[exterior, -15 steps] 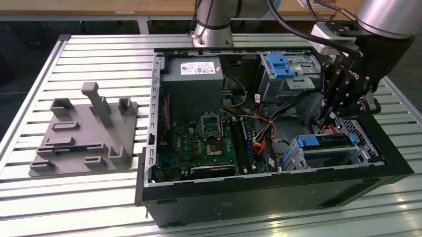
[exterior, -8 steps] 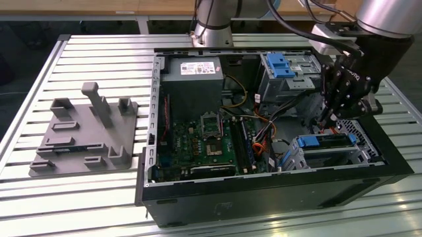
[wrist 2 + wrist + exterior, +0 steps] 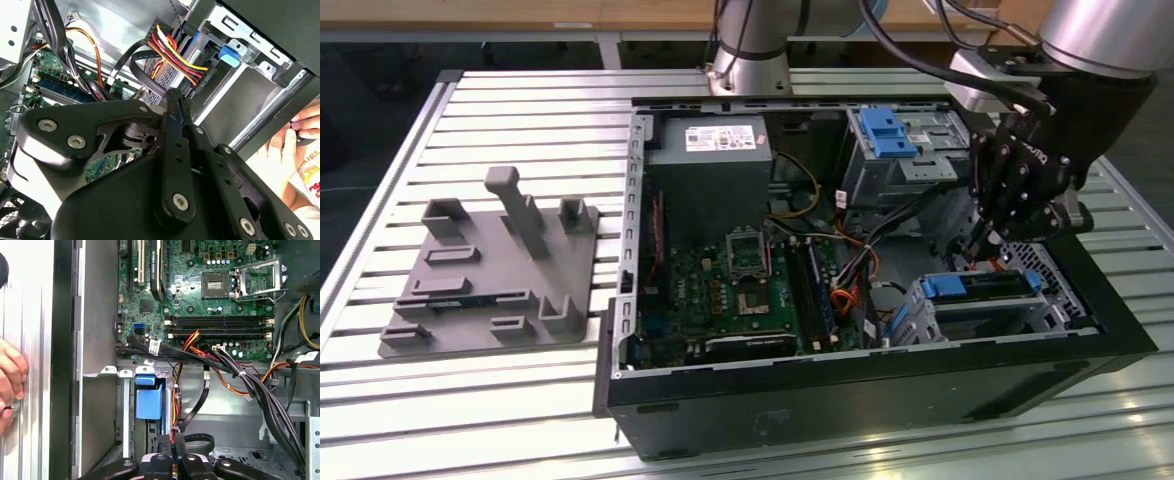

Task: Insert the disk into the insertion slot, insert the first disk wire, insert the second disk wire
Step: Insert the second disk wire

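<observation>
Disk first: the flat grey hard drive in its bright blue plastic carrier (image 3: 977, 287) already sits inside the silver perforated sheet-metal drive cage (image 3: 1047, 312), at the near corner of the open black computer case (image 3: 881, 385) on the exterior view's right. The black robot claw (image 3: 983, 243) hangs just above the far edge of that cage, pointing down. In the second wrist view the claw (image 3: 176, 100) has its two thin fingers pressed close together on something dark at the tips, seemingly a connector on the bundle of red, yellow and black wires (image 3: 172, 50); what exactly they pinch is hard to tell. The drive's long axis runs across the exterior view, left to right, and its blue tab end (image 3: 149, 402) lies directly ahead of the fingertips in the first wrist view. A person's hand (image 3: 10, 382) rests outside the case wall.
</observation>
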Available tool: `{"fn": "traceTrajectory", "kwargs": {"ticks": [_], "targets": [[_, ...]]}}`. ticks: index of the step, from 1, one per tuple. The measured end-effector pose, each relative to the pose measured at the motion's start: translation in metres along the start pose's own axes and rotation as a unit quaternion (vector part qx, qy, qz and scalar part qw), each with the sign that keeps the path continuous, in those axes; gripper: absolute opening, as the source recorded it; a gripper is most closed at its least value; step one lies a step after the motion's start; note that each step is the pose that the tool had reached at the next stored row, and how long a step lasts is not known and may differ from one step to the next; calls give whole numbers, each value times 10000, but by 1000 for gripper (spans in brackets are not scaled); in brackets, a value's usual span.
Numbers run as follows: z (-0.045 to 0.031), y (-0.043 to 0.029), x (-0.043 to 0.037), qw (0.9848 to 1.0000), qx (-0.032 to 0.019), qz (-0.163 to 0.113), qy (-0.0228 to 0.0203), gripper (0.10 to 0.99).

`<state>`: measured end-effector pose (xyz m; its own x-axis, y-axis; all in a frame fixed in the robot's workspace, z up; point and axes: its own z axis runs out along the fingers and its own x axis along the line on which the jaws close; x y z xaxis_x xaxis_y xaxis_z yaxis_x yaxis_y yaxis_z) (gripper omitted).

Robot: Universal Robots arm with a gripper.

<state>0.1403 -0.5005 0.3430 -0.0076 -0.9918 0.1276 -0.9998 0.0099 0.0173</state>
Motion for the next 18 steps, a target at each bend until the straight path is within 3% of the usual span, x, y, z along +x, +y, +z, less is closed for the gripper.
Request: {"fn": "traceTrajectory", "kwargs": {"ticks": [11,13,16,18], "targets": [[0,-30,0,10000,-11,-2,-7,145],[1,-30,11,10000,-12,-2,-24,145],[4,-31,29,9998,-13,-4,-181,145],[6,-31,47,9997,-13,-5,-256,145]]}}
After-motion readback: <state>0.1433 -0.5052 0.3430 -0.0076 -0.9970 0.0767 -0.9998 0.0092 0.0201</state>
